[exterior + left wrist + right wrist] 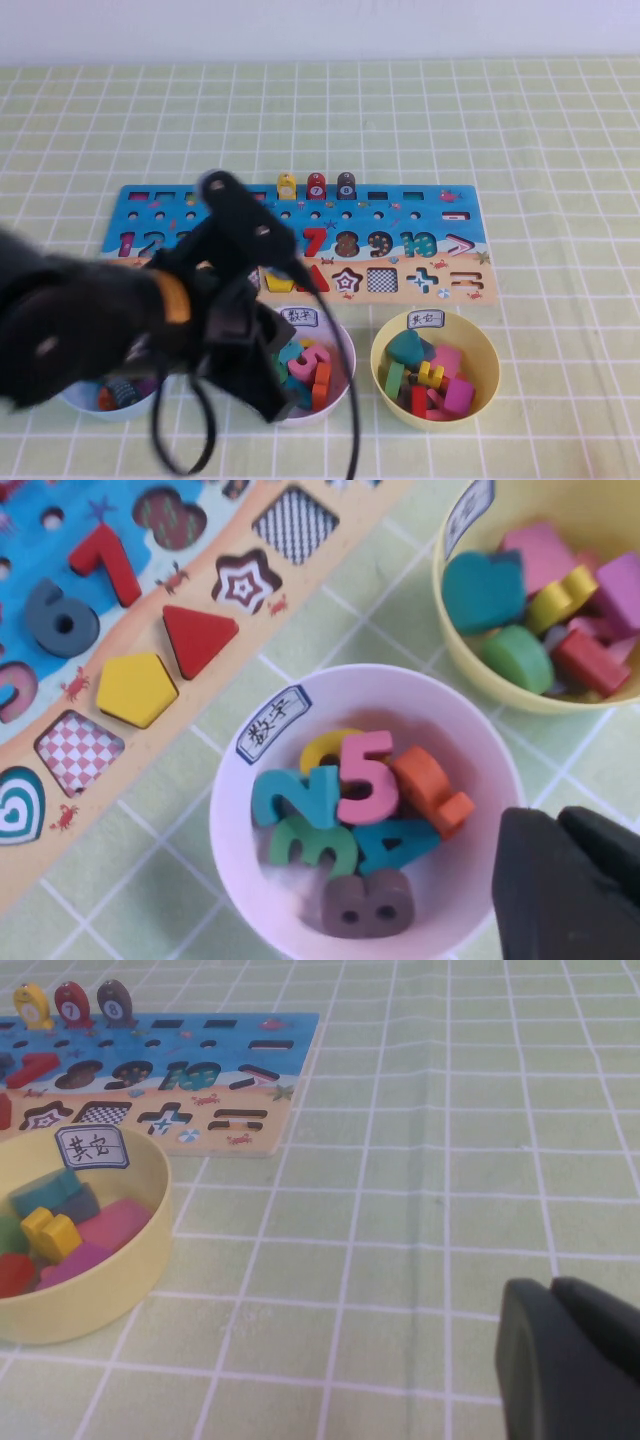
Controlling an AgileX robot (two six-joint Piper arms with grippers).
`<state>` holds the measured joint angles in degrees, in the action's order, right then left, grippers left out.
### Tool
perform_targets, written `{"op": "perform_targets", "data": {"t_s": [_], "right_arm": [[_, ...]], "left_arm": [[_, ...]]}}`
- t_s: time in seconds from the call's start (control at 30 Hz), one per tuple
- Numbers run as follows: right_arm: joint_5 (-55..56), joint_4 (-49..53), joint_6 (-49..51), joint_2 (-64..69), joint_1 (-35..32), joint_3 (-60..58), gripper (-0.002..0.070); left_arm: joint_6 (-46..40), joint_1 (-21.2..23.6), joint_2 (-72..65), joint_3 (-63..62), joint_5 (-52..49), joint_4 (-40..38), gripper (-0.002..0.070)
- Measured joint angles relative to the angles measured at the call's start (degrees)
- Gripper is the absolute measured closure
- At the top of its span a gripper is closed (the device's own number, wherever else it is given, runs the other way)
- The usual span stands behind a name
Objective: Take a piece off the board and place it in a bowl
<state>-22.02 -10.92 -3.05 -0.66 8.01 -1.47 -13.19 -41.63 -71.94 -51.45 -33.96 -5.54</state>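
Observation:
The teal heart piece lies among several other shape pieces in the pale yellow bowl, in front of the board's right end; it also shows in the left wrist view. The board lies across the table's middle, and its heart slot is bare. My left gripper is shut and empty, hanging over the near rim of the pink-white bowl; it also shows in its own wrist view. My right gripper is shut and empty over the cloth, off to the right of the yellow bowl.
The pink-white bowl holds several number pieces. A light blue bowl lies under my left arm. A yellow pentagon and a red triangle sit in board slots. Three pegs stand at the board's back edge.

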Motion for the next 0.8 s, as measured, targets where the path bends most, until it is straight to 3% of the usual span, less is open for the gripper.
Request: {"op": "perform_targets", "data": {"t_s": [0.27,0.53,0.8], "right_arm": [[0.0,0.0,0.0,-0.1,0.0,0.0,0.0694],[0.0,0.0,0.0,-0.1,0.0,0.0,0.0694],[0.0,0.0,0.0,-0.1,0.0,0.0,0.0694]], "left_arm": [[1.4,0.0,16.1,9.7,3.6,-2.1,0.0677],[4.5,0.0,21.5,11.1,-4.8,-2.3,0.0677],[5.1,0.0,21.6,11.7,-4.5,5.5,0.0677]]}}
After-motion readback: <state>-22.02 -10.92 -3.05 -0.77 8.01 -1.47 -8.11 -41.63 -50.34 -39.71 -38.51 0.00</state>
